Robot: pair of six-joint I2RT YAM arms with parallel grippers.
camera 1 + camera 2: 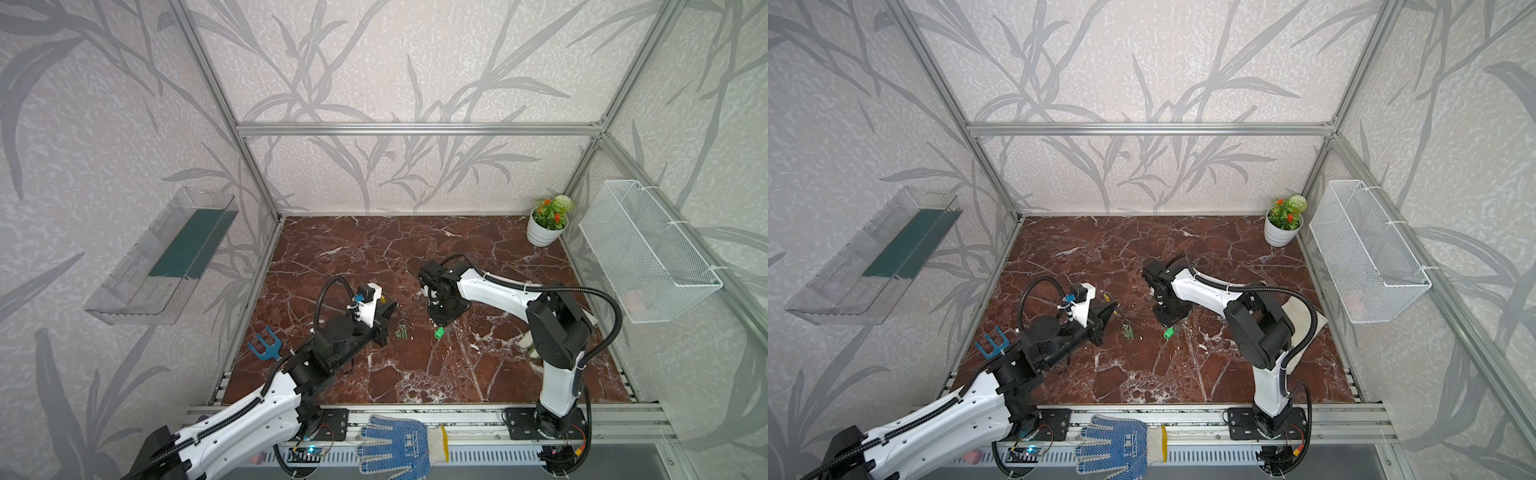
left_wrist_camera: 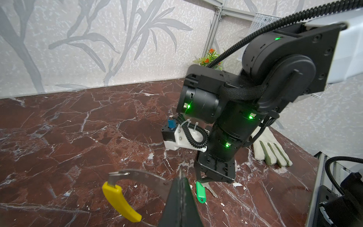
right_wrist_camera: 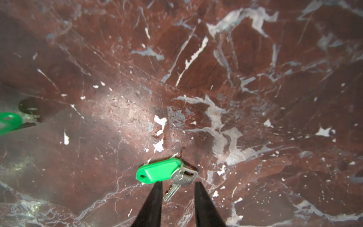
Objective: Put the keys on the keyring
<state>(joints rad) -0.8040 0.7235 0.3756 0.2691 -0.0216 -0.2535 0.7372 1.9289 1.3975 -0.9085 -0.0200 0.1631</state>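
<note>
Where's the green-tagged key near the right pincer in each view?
In a top view: green-tagged key on the table, just right of middle.
In a top view: the key, near middle.
Left wrist: key under the right pincer.
Right wrist: key, blade between the tips.
Shared landmark: right pincer.

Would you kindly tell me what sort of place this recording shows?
Most likely a robot lab test cell, dressed up as a room: silver aluminium frame bars edge grey leaf-patterned wallpaper panels, and two white-and-black robot arms are mounted on a slotted metal rail beside a red-brown marble-look tabletop.
</note>
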